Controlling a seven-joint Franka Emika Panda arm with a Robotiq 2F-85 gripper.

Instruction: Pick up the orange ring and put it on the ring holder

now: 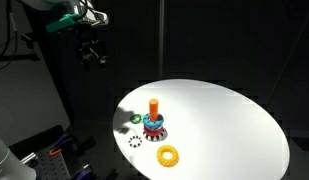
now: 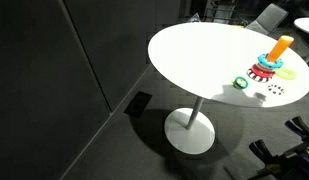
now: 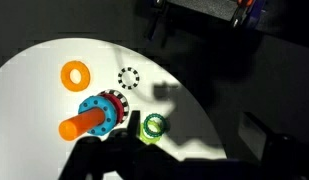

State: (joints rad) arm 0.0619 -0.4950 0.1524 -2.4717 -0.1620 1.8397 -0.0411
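The gripper (image 1: 92, 57) is seen in an exterior view high in the dark, up at about 10 o'clock from the ring holder (image 1: 154, 121) and outside the rim of the round white table (image 1: 224, 110). It is well apart from every ring. Its jaws stand wide apart, though it is small and dark there, and in the wrist view only blurred dark shapes are shown at the lower edge. Nothing is seen held in it. The orange ring (image 1: 169, 154) is laid flat on the table at about 5 o'clock from the holder, near it but not touching. In the wrist view the orange ring (image 3: 75, 74) is found at about 11 o'clock from the ring holder (image 3: 102, 112), whose orange peg is shown pointing toward 8 o'clock above the stacked blue, red and black-and-white rings. A black ring with white dots (image 3: 128, 77) is placed at about 1 o'clock from the holder, and a small green ring (image 3: 153, 126) at about 4 o'clock, just beside the base. The orange ring is seen in the exterior view in which the holder (image 2: 275, 60) stands near the frame's edge.
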